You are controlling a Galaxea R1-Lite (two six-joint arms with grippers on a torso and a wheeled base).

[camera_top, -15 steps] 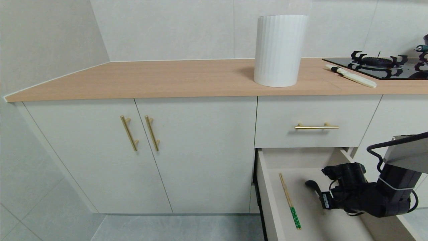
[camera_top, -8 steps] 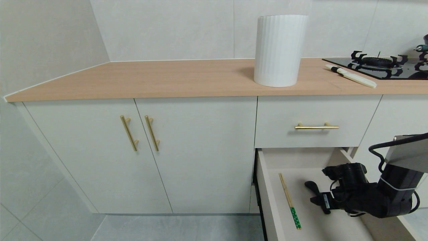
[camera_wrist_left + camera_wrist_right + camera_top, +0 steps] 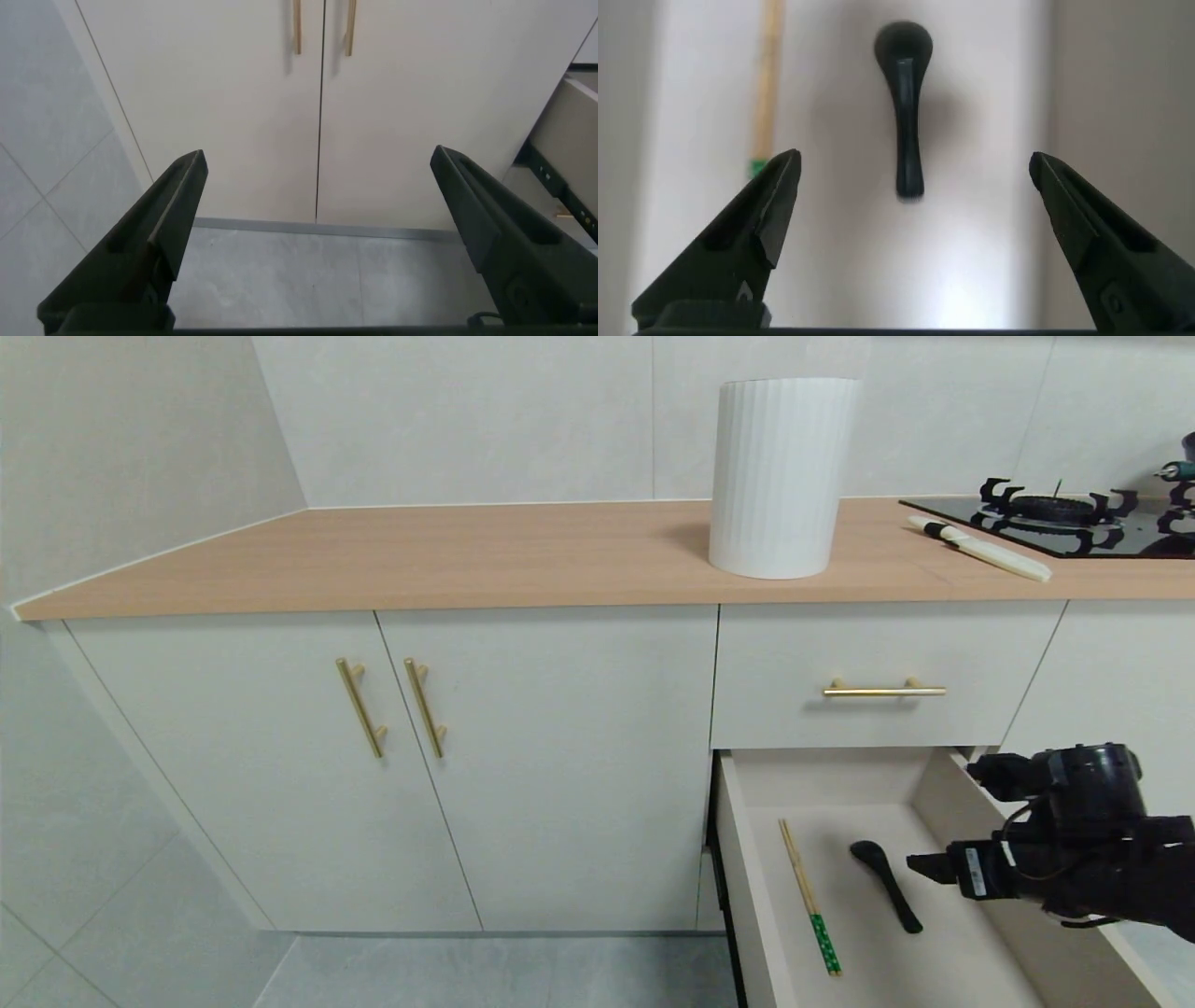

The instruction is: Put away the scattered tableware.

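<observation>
Spoon [image 3: 888, 888] lengthwise in drawer [image 3: 747, 868], bowl rearward

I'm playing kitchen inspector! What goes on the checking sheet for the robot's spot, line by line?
Surface: wooden countertop, nothing spilled.
Job's things: chopsticks and black spoon lie apart, side by side in the open drawer; a white utensil lies on the countertop by the stove.
Clutter: tall white ribbed container on the countertop.
Grippers: right gripper open above the spoon, holding nothing; left gripper open, facing the cabinet doors.
Cables: thin black cable on the right wrist.
Surroundings: tiled wall, grey floor, closed upper drawer.
</observation>
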